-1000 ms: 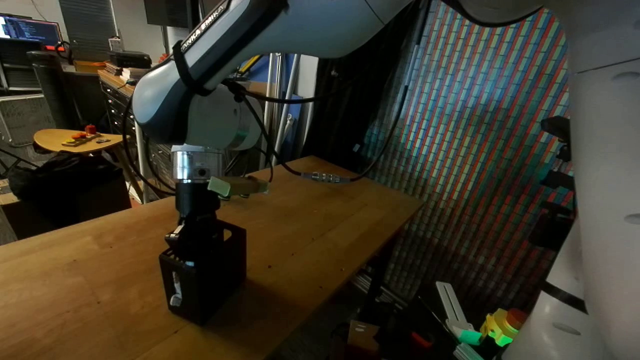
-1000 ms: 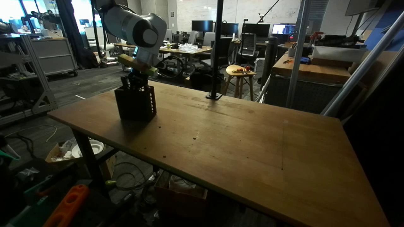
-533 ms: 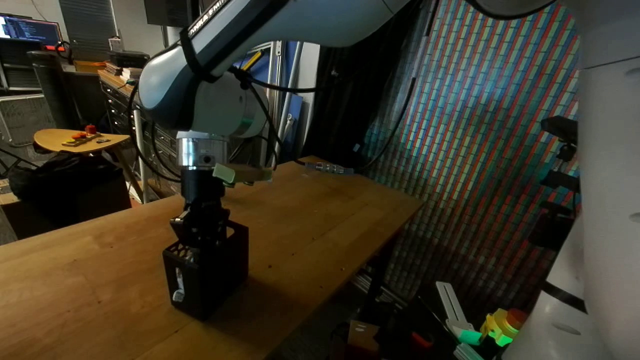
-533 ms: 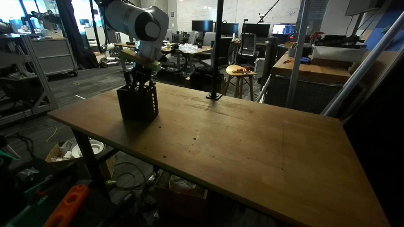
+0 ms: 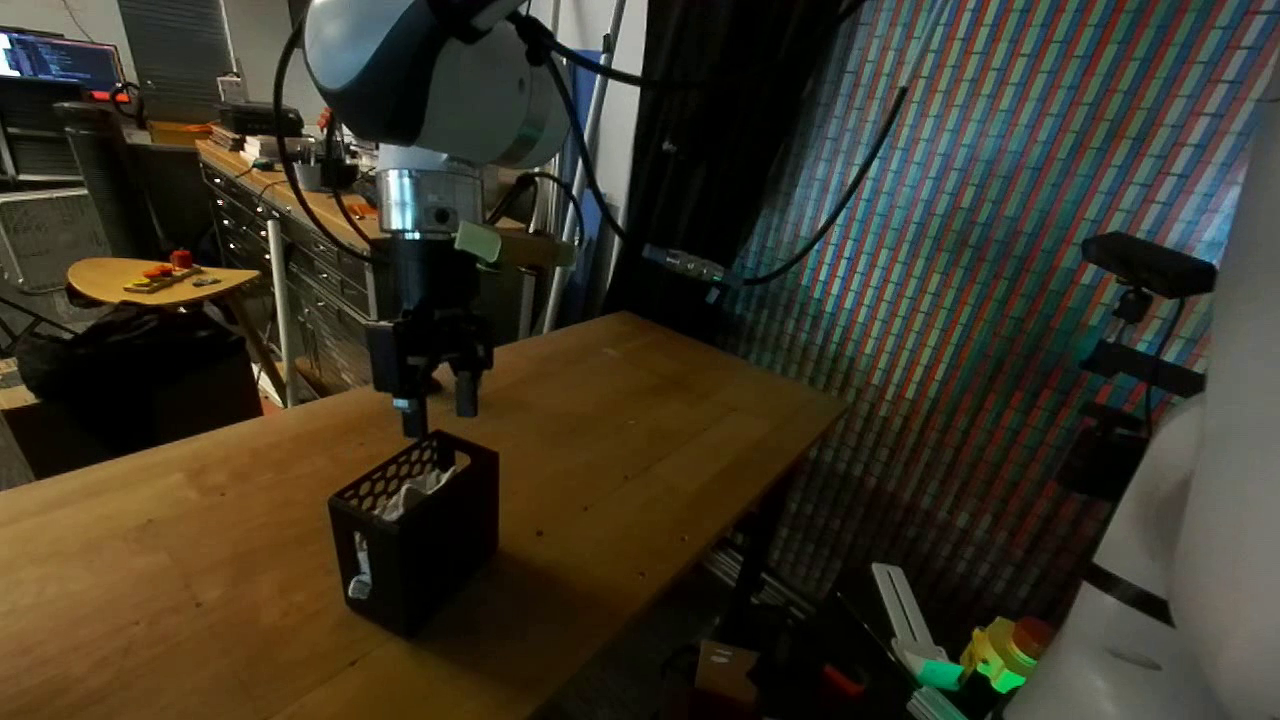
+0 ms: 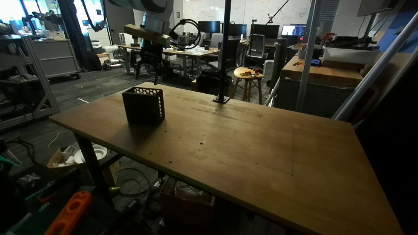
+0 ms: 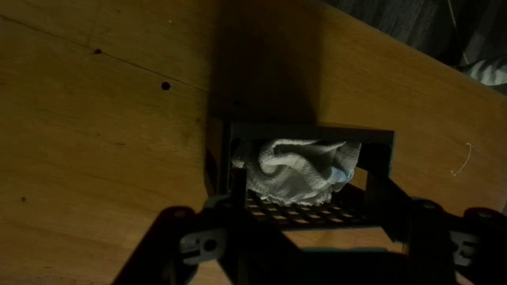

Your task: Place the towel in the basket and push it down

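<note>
The black basket stands upright on the table, its sides pierced with holes. Inside it the crumpled whitish towel lies below the rim, with a small pale blue patch on its right side in the wrist view. A bit of the towel also shows through the basket's end slot in an exterior view. My gripper hangs above the basket, pointing down and clear of the towel. Its fingers are spread apart with nothing held between them. From the opposite side, the wall of the basket hides the towel.
A wooden table carries the basket close to one end. A black post rises from the table's far edge. A small stool stands beyond it. A cable loops beside the arm.
My gripper has risen up out of the basket and its fingers have spread. The towel stayed behind inside. The basket has shifted slightly to the right in both exterior views.
</note>
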You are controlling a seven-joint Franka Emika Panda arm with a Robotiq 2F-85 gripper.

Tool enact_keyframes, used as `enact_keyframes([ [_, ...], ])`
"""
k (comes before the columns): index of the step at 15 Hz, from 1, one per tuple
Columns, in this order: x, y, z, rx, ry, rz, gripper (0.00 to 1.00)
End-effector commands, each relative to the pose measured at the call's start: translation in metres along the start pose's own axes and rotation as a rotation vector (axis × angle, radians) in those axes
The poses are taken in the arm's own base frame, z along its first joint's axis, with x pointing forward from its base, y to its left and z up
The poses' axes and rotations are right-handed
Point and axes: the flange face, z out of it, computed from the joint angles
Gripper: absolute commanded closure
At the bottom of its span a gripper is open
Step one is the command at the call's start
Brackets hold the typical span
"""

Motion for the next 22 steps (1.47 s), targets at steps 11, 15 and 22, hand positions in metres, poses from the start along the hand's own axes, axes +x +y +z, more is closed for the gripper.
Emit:
enact_keyframes([
  [11, 0.014, -0.036, -0.03, -0.118, 0.037, -0.039, 1.0],
  [15, 0.014, -0.049, -0.027, -0.212, 0.001, -0.061, 1.0],
  [22, 0.023, -0.066, -0.019, -0.319, -0.024, -0.101, 1.0],
])
